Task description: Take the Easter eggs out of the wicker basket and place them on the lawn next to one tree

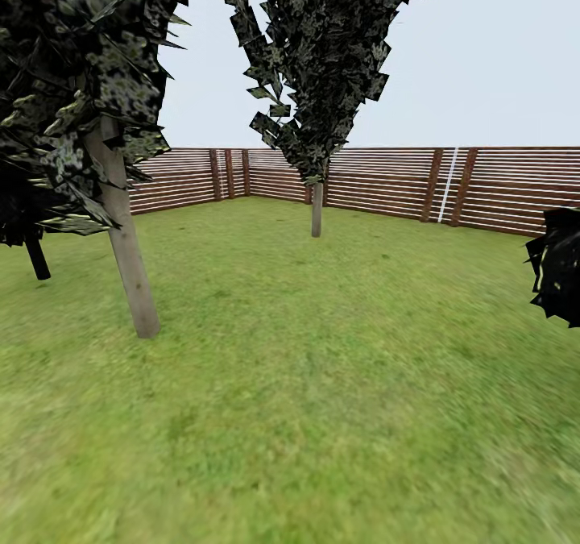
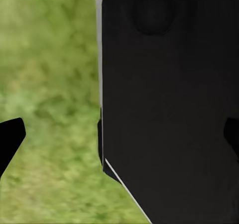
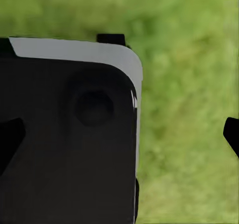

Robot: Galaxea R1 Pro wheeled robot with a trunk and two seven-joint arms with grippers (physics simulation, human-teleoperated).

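A grassy garden seen from the robot's head camera. The lawn [image 1: 322,383], mottled green, fills the lower half of the scene. A brown slatted wooden fence [image 1: 387,181] runs across the far edge, from about 10 o'clock to 3 o'clock, under a pale sky. At 9 o'clock stands a near tree with a pale trunk [image 1: 127,246] and dark mottled leaves. Toward 12 o'clock a second dark-leaved tree [image 1: 317,205] stands farther back, just before the fence. A clump of black foliage [image 1: 557,266] pokes in at 3 o'clock, and a black trunk [image 1: 36,258] (short and leaning) sits at the far 9 o'clock edge.

In the left wrist view, the left gripper [image 2: 119,137] has its jaws wide apart, over grass and a black robot body panel [image 2: 169,104]. In the right wrist view, the right gripper [image 3: 119,134] likewise has its jaws apart, holding nothing, above another black panel [image 3: 69,134].
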